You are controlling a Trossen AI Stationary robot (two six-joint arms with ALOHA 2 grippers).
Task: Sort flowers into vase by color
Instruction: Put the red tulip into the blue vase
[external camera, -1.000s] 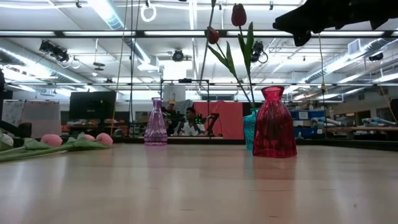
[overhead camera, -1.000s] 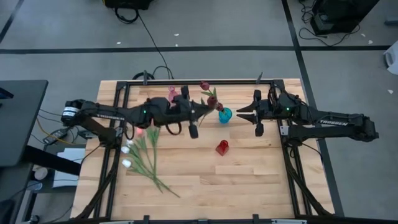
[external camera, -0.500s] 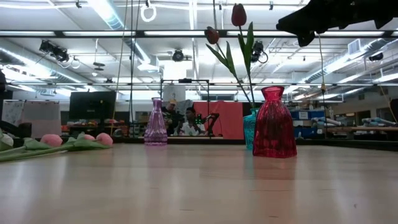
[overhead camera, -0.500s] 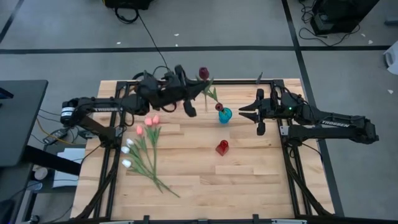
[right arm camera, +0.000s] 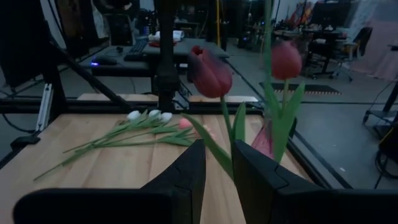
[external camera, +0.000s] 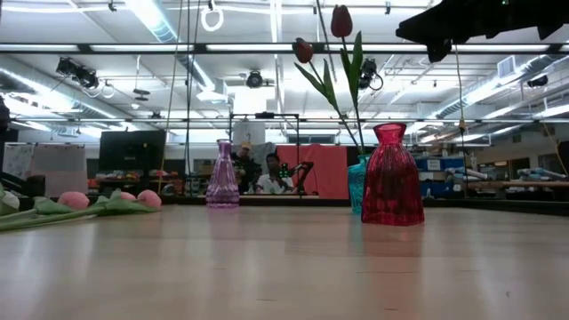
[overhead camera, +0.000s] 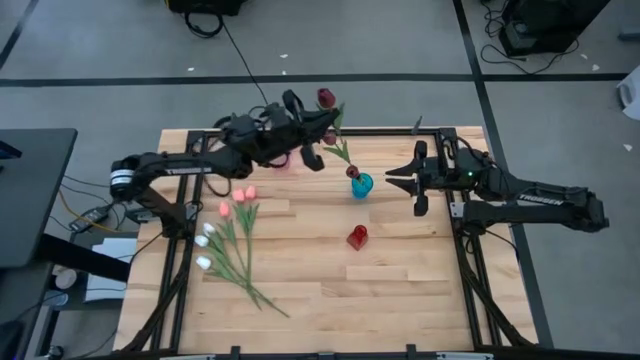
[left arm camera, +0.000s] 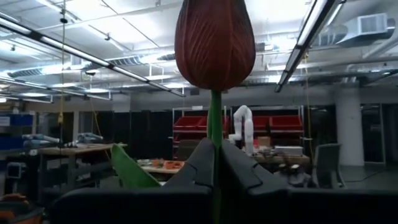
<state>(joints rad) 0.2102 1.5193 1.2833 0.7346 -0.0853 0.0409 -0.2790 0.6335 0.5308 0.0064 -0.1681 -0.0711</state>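
You are looking at a light wooden tabletop (overhead camera: 330, 280) made of long planks, with a black metal frame (overhead camera: 190, 200) around it. It stands on a grey floor (overhead camera: 350, 45) marked with dark tape lines (overhead camera: 330, 78). Black cables (overhead camera: 240, 60) lie on that floor. Across the room, long bright ceiling lights (external camera: 156, 22) shine from a white ceiling with pipes. Far back you can see red storage bins (left arm camera: 283, 123) on shelves, a white robot arm (left arm camera: 244, 124), and two people sitting (external camera: 258, 173) at a desk.
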